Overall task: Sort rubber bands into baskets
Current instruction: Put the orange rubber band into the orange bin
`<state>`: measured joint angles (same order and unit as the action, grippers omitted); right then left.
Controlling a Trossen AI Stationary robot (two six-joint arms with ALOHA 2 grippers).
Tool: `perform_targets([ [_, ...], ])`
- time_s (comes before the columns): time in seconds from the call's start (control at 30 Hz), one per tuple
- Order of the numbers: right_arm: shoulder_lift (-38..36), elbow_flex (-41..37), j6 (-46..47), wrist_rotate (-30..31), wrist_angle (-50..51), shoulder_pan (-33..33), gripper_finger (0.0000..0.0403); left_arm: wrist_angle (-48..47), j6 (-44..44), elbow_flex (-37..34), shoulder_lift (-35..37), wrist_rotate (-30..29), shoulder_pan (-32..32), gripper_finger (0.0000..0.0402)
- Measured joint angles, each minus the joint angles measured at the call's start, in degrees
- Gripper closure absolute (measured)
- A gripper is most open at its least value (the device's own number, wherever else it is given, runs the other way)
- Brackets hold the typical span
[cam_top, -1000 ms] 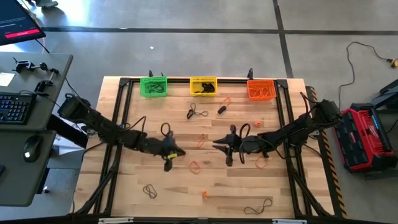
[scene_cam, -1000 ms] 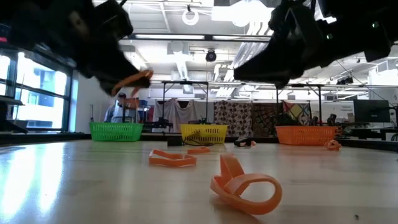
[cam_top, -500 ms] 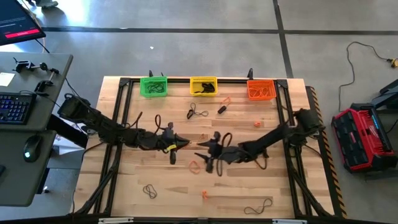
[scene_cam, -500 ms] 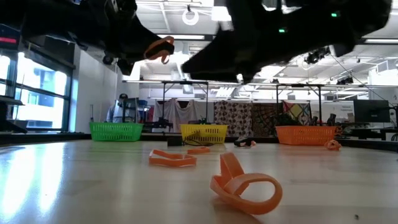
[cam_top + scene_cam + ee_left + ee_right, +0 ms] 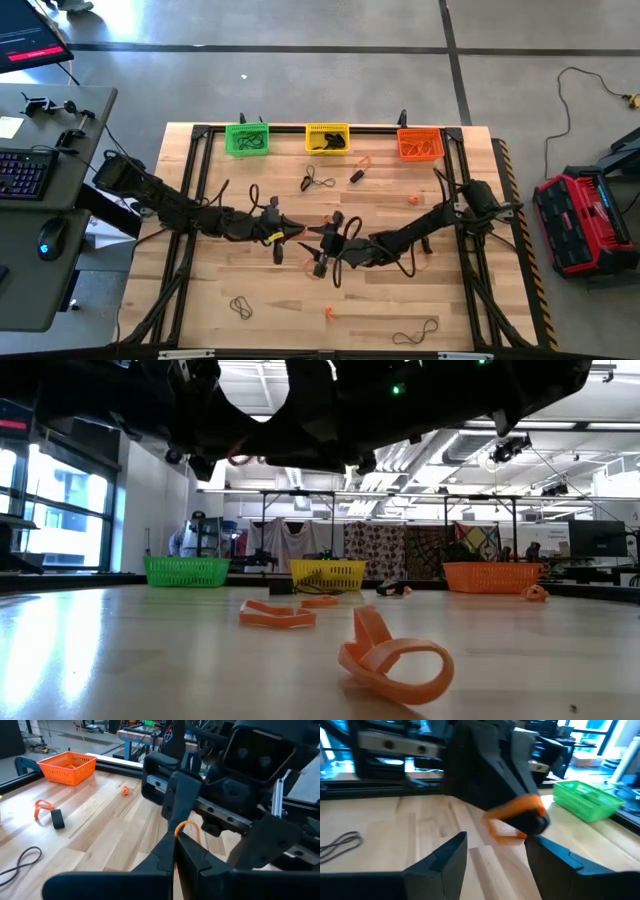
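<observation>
Sorting is partly done, in my judgement. The green basket [image 5: 247, 138] and the yellow basket [image 5: 327, 138] each hold dark bands, and the orange basket [image 5: 420, 144] holds orange ones; all three stand in a row along the far edge of the table [image 5: 400, 310]. A good many rubber bands remain loose: dark loops [image 5: 318, 181] near the baskets, another dark loop [image 5: 240, 307] and a longer one [image 5: 415, 330] toward the near edge, and orange pieces [image 5: 329, 313] scattered between. The left end effector [image 5: 290, 233] is clamped on an orange rubber band [image 5: 186, 827] above mid-table. The right end effector [image 5: 318, 252], fingers partly open, sits just beside it, facing that band [image 5: 517, 815]; this looks like a handover not yet completed. The table is pale wood planking inside a black frame. Beyond it the low view shows an open workshop with hanging cloths [image 5: 400, 550] and a person [image 5: 190, 535] standing far back. A desk with a keyboard [image 5: 20, 172] sits to the left, a red case [image 5: 585, 220] on the floor to the right.
</observation>
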<state>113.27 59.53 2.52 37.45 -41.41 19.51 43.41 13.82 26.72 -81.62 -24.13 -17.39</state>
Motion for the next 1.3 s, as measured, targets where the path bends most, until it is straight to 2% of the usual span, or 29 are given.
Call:
perform_targets([
  [0.33, 0.00, 0.00, 3.69, -1.43, 0.03, -1.14, 0.0222, 0.23, -0.52, 0.00, 0.00, 0.01, 0.00, 0.0401],
  [0.43, 0.00, 0.00, 4.09, -1.19, 0.32, -1.25, 0.0262, 0.23, -0.54, 0.00, 0.00, 0.01, 0.00, 0.0401],
  [0.57, 0.00, 0.00, 4.08, -0.58, 0.49, -1.25, 0.0361, 0.23, -0.59, 0.00, 0.00, 1.37, 0.00, 0.0402],
  [0.63, 0.00, 0.00, 3.62, -0.53, 0.49, -1.25, 0.0391, 0.21, -0.62, 0.00, 0.00, 1.44, -0.18, 0.0400],
  [0.8, -0.13, 0.00, 5.14, -0.58, 3.37, -1.25, 0.0387, 0.23, -3.40, 0.00, 0.00, 0.23, -0.81, 0.0383],
  [1.07, -0.63, 0.01, 6.59, -0.57, 7.59, -1.27, 0.0400, -0.24, -6.55, 0.00, 0.00, -1.97, -1.07, 0.0322],
  [1.3, -5.52, 0.00, 8.85, -0.82, 17.21, -1.49, 0.0402, -3.39, -6.57, 0.00, 0.00, -1.98, -1.01, 0.0278],
])
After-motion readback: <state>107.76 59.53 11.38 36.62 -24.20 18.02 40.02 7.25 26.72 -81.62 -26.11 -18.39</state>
